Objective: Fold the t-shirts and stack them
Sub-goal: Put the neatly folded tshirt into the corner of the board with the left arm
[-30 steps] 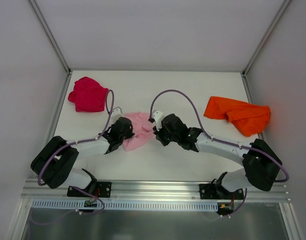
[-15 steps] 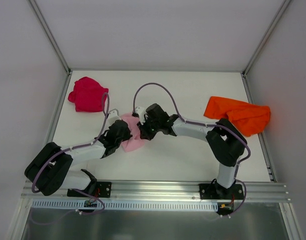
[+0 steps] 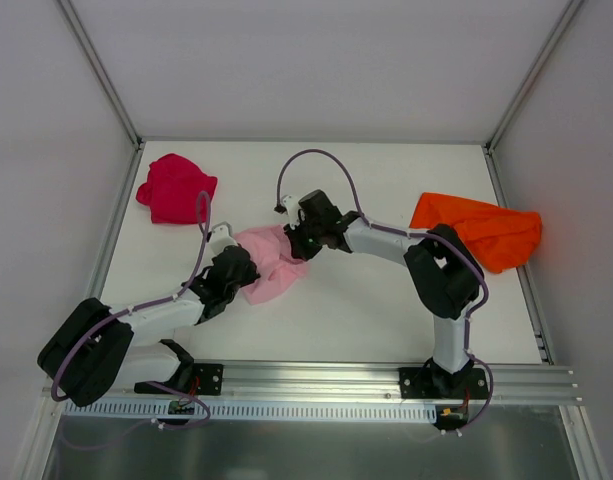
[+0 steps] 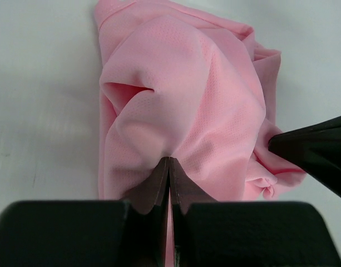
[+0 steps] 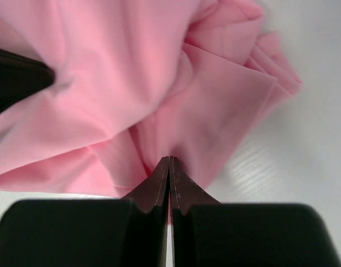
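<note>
A crumpled light pink t-shirt (image 3: 272, 262) lies mid-table between both arms. My left gripper (image 3: 243, 268) is shut on its near-left part; in the left wrist view the left gripper (image 4: 169, 160) pinches a fold of the pink t-shirt (image 4: 187, 105). From the far right side my right gripper (image 3: 298, 243) is shut on the same shirt, and the right wrist view shows the right gripper (image 5: 169, 159) pinching the pink t-shirt (image 5: 131, 72). A crimson-red t-shirt (image 3: 174, 188) sits bunched at the back left. The orange t-shirt (image 3: 478, 230) lies crumpled at the right.
Grey walls enclose the white table (image 3: 366, 310) on the left, back and right. A metal rail (image 3: 316, 378) runs along the near edge with both arm bases. Purple cables (image 3: 316, 160) loop above the arms.
The right arm has swung left and farther back, its elbow folding; the left arm drew nearer and left. The pink t-shirt, held by both, still lies between them.
</note>
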Controlling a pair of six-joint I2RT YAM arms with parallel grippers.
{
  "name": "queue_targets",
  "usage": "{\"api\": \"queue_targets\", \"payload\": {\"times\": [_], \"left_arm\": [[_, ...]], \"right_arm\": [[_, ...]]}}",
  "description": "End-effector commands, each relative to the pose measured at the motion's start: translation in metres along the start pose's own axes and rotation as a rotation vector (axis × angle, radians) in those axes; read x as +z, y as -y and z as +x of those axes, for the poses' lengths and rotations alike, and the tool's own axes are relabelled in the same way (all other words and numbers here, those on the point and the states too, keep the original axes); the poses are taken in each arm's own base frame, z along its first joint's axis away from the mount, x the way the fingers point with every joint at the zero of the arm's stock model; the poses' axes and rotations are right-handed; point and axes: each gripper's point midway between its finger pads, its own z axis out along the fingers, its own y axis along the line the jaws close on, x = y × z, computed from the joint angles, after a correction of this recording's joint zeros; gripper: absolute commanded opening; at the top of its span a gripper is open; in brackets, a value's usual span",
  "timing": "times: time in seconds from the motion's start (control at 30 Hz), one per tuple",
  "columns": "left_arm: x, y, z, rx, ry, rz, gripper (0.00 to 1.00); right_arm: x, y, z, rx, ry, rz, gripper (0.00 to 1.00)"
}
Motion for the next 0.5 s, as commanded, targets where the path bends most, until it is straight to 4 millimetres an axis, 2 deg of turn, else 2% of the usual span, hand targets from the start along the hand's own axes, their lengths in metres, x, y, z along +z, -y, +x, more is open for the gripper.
{"api": "queue_targets", "payload": {"times": [0.0,0.23,0.37,0.43,0.47], "left_arm": [[-0.002,-0.012,-0.005,0.025,0.037,-0.044,0.00],[-0.001,-0.017,-0.009,0.028,0.056,-0.072,0.00],[0.002,-0.006,-0.022,0.056,0.087,-0.061,0.00],[0.007,0.000,-0.034,0.051,0.093,-0.077,0.00],[0.014,-0.003,-0.033,0.034,0.054,-0.078,0.00]], "right_arm": [[-0.010,0.026,-0.005,-0.004,-0.014,0.142,0.01],[-0.027,0.042,-0.004,-0.002,-0.015,0.241,0.01],[-0.042,0.027,-0.019,-0.012,0.099,0.190,0.01],[-0.053,0.022,-0.019,-0.014,0.113,0.179,0.01],[-0.055,0.021,-0.019,-0.014,0.113,0.180,0.01]]}}
